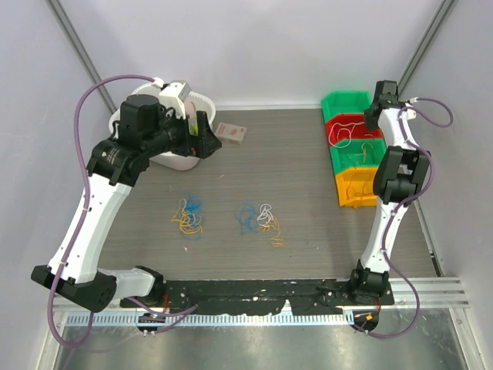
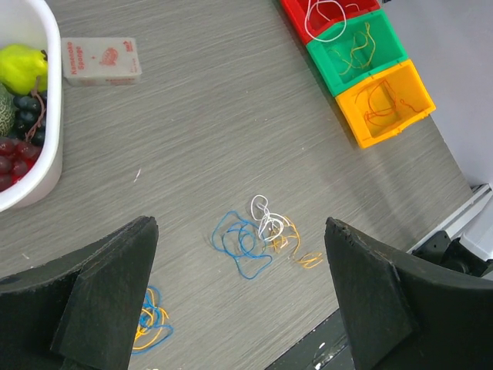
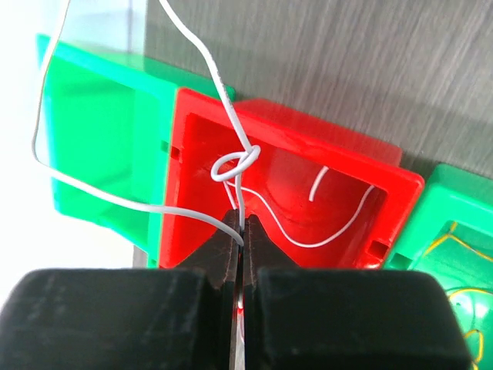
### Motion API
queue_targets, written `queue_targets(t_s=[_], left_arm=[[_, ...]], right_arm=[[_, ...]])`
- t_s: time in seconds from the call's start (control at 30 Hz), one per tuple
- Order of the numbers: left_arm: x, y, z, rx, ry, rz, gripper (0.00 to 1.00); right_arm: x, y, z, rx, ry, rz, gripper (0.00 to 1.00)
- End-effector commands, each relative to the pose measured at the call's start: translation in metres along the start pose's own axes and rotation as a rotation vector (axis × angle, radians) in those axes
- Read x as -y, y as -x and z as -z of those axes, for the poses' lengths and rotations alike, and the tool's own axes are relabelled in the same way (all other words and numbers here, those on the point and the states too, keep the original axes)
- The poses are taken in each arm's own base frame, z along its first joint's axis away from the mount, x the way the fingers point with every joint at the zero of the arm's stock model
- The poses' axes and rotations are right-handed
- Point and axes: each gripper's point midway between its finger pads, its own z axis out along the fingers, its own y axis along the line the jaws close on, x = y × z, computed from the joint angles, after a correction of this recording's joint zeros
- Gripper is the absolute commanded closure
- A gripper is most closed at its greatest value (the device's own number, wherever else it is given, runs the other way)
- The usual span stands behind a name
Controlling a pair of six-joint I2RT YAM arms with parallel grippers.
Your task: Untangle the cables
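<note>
Two small tangles of thin cables lie on the table. One is yellow and blue; the other is blue, white and yellow. In the left wrist view the blue loops, white loops and yellow strands lie between my fingers, far below. The other tangle shows by the left finger. My left gripper is open and empty, high over the table's back left. My right gripper is shut on a knotted white cable above the red bin.
A row of bins stands at the right: green, red, green, yellow, with cables in several. A white basin of fruit and a sponge box sit at the back left.
</note>
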Motion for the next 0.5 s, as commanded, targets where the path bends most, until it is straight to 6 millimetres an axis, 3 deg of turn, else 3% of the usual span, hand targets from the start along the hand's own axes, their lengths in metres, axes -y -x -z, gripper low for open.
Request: queue_targets(t_s=[0.0, 0.17, 0.47], left_arm=[[0.010, 0.011, 0.012, 0.047, -0.030, -0.020, 0.07], [0.003, 0.015, 0.018, 0.058, 0.012, -0.050, 0.06], [0.015, 0.017, 0.020, 0.060, -0.031, -0.052, 0.06]], right_arm=[[-0.040, 0.032, 0.022, 0.097, 0.117, -0.072, 0.99], [-0.066, 0.062, 0.041, 0.226, 0.245, -0.044, 0.99], [-0.088, 0.083, 0.040, 0.358, 0.378, -0.050, 0.99]])
